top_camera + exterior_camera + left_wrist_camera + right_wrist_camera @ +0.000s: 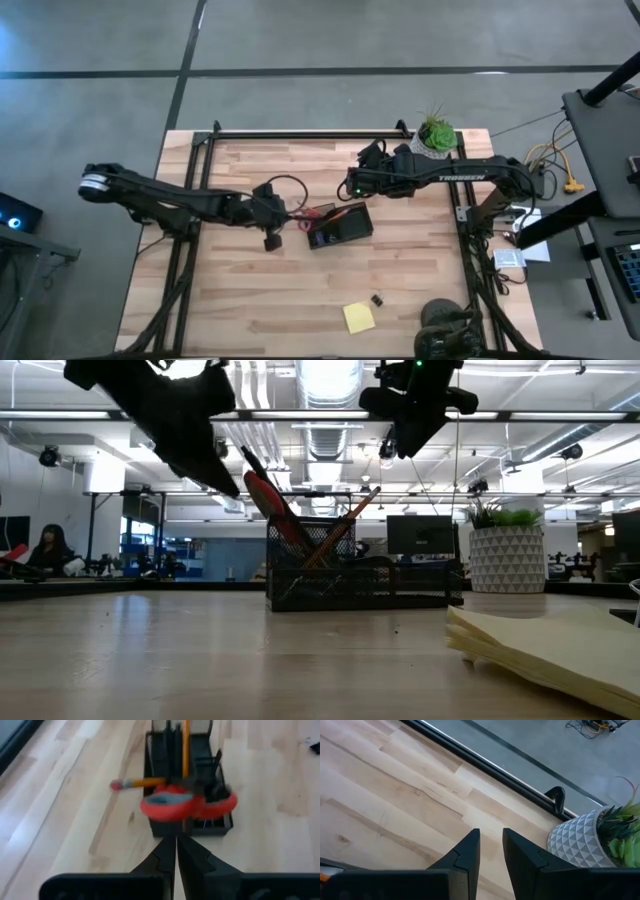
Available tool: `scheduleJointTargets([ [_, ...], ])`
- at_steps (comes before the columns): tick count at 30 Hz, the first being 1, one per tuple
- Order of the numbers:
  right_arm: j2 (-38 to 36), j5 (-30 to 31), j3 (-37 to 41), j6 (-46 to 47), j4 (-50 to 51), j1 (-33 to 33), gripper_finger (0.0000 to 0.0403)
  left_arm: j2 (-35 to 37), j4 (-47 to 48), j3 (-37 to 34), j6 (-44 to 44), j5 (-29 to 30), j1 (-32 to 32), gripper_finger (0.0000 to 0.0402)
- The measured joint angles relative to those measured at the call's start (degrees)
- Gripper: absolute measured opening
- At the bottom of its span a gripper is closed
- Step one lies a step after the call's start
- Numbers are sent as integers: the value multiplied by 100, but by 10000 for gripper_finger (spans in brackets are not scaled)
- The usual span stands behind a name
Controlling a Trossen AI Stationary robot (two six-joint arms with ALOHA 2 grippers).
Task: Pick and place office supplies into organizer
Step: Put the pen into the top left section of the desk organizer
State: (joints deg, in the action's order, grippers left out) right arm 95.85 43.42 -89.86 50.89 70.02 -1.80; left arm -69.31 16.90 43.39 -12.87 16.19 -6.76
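two dark robot arms reached over a light wooden table. the black mesh organizer sat near the table's middle, already holding red-handled scissors, handles up, and an orange pencil leaning out of it. the left gripper hung just beside the organizer on its left side, raised off the wood; in its wrist view its two fingers were pressed together with nothing between them. the right gripper hovered above and behind the organizer, toward the table's far edge, its fingers only a narrow gap apart and empty. still lying loose were a yellow sticky-note pad and a tiny black binder clip, close together near the front edge, well apart from the organizer. judging from this, the next pick was one of those two: the chosen arm would need to swing clear of the protruding scissors and pencil, spread its fingers before descending, and come down squarely, since the pad lay flat and the clip was very small. the tabletop was pale planked wood on a black frame. a green plant in a white patterned pot stood at the far right corner. beyond the table was grey floor, and at table height an open office with ceiling lights, monitors, and a seated person far off.
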Motion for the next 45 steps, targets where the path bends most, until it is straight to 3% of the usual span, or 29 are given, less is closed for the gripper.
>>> scheduleJointTargets([
  [13, 0, -17, 34, 9, 6, 2, 77, -259, -1312, 5, 748, 364, 40, 2],
  [17, 0, -16, 84, 8, 5, 2, 77, -254, -1246, 18, 751, 363, 112, 2],
  [25, 0, -33, 178, 8, 4, 2, 77, -215, -312, 16, 729, 349, 119, 2],
  [31, 0, -361, 234, -81, 4, 2, 77, 42, 719, -125, 597, -375, 49, 2],
  [35, 0, -361, 272, -108, 5, 2, 77, 486, 1441, -194, 623, -435, -150, 3],
  [40, 0, -313, 273, -164, -11, -6, 77, 962, 1807, -191, 204, -937, -264, 50],
  [45, 0, -293, 273, -164, -25, -17, 77, 736, 1819, -363, 143, -1591, -295, 125],
])
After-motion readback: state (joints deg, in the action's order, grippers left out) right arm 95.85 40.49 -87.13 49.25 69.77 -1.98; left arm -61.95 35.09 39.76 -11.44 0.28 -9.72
